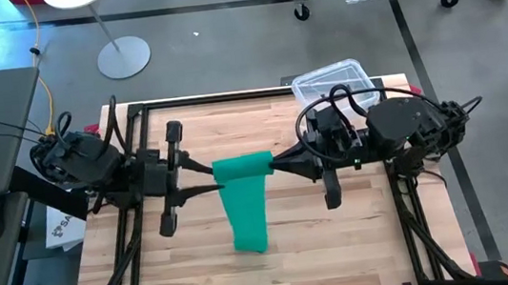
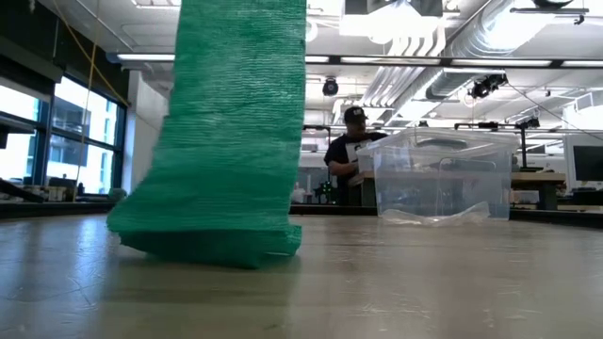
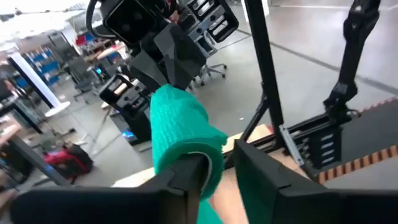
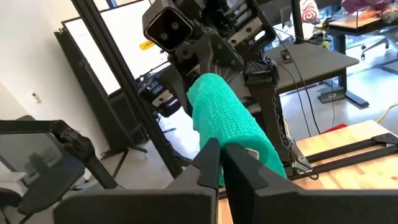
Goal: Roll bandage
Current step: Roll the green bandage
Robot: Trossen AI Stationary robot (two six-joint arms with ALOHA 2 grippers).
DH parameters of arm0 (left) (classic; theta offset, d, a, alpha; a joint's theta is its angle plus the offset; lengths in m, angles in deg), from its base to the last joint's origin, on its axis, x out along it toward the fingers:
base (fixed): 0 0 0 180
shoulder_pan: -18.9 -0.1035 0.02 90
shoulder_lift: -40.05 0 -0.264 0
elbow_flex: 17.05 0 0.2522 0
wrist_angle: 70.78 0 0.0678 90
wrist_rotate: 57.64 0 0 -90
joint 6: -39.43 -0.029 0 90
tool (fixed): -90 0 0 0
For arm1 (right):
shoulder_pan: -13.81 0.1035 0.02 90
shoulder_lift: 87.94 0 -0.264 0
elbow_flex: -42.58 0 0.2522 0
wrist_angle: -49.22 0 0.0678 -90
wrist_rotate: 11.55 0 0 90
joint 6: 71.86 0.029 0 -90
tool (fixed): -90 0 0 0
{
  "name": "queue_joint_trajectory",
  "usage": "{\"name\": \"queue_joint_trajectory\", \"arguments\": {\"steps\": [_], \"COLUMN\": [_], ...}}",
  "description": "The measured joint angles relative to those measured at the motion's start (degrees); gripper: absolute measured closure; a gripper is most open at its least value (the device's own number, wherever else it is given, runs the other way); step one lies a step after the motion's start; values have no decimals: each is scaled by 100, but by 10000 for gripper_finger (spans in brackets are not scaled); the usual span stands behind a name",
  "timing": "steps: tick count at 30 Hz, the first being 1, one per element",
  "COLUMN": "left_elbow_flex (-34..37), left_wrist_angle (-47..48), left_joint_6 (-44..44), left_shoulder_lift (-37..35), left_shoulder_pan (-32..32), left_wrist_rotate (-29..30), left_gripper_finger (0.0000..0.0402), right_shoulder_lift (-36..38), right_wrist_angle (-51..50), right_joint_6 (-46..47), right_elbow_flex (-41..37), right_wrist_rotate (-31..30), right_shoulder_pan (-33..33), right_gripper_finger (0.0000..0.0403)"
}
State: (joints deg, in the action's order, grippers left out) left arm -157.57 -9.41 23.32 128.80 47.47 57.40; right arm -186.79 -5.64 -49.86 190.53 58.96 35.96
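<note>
While both arms hold it up mid-table, status: the bandage (image 1: 244, 197) is partly rolled, with a long tail left to wind.

Bandage place: the roll (image 1: 243, 168) is raised over the middle of the table (image 1: 362, 245), between the two grippers. The tail hangs down and its end rests crumpled on the wood.

Left gripper (image 1: 213, 170): at the roll's left end. In the left wrist view the fingers (image 3: 186, 174) sit either side of the roll end with a gap showing; looks loosened, hardly pinching. I judge it as letting go or re-gripping.

Right gripper (image 1: 273, 165): at the roll's right end, fingers (image 4: 208, 165) pressed together on the fabric, clamped on the roll.

Long axis, roll: lies left to right across the table, level, one end toward each arm.

Long axis, tail: runs from the roll down and toward the table's near edge, slightly slanted. The free end points at the near edge.

Risk 1: with the left side slack, only the right clamp carries the roll, so the left end could droop and the turns could slide off sideways into a cone.

Risk 2: the tail's weight and the drag of the bunched end on the wood could pull turns loose.

Risk 3: the slanted tail feeds in crooked, so new turns may wander off the roll's edge.

Risk 4: the stretchy fabric may creep out of a one-sided pinch and the roll may drop.

Nearby: clear box (image 1: 332, 83) at the far right, well apart from the bandage, no hazard. A person (image 2: 347, 155) stands behind the table, in the room.
</note>
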Motion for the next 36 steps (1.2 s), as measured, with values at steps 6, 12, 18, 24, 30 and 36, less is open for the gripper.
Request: {"name": "queue_joint_trajectory", "arguments": {"steps": [6, 12, 18, 24, 30, 36], "left_elbow_flex": [2, 7, 9, 9, 13, 9], "left_wrist_angle": [33, 32, -94, -133, -284, -452], "left_joint_6": [-473, -985, -1507, -1704, -1551, -482], "left_shoulder_lift": [2, -13, -12, -17, -57, -498], "left_shoulder_pan": [83, 117, 118, 127, 111, -61], "left_wrist_rotate": [332, 551, 607, 675, 755, 116], "left_gripper_finger": [319, 391, 391, 396, 398, 399], "right_shoulder_lift": [0, -2, -2, -13, 28, 7], "right_wrist_angle": [-27, -155, -4, 172, 51, 475], "right_joint_6": [190, 684, 647, 761, 444, -1325], "right_elbow_flex": [0, 0, 0, 0, 0, -13], "right_wrist_rotate": [57, 254, 354, 609, 141, -311], "right_shoulder_pan": [-2, -8, -2, -11, -4, 286], "right_gripper_finger": [380, 289, 221, 213, 212, 213]}}
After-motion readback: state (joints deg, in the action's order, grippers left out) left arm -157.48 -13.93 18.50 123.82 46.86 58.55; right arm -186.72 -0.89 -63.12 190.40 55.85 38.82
